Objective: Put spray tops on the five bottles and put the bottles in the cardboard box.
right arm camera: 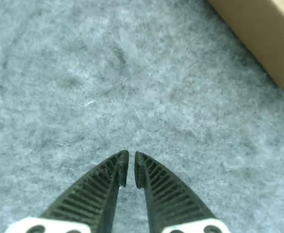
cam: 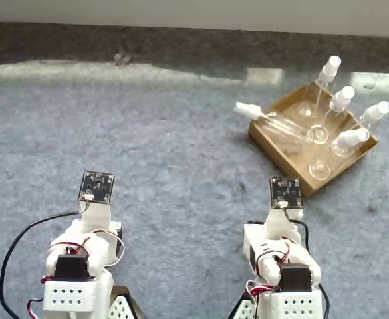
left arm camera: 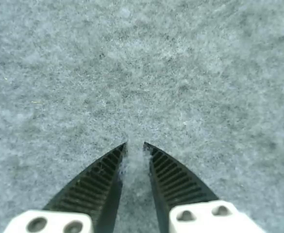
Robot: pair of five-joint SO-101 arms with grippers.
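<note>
The cardboard box [cam: 268, 141] sits on the grey felt [cam: 147, 146] at the far right, ahead of the right arm. All five bottles are in it. Four bottles [cam: 340, 106] stand upright. Their clear bodies are hard to make out, so mostly the white spray tops [cam: 352, 138] and the round bases show. The fifth bottle [cam: 284, 125] lies on its side across the box's far-left wall, with its white top poking out over the felt.

In the high view both arms are drawn back at the near edge, the right one close beside the box. Their lower parts are cut off by the frame, and each claw is hidden under its wrist camera board [cam: 98, 187].

The left claw [left arm camera: 134, 145] hangs just over bare felt, with only a narrow slit between its tips and nothing in it. The right claw [right arm camera: 131, 155] is pinched nearly tip to tip and is also empty. One corner of the box shows beyond it, cut off at the edge of the picture.
</note>
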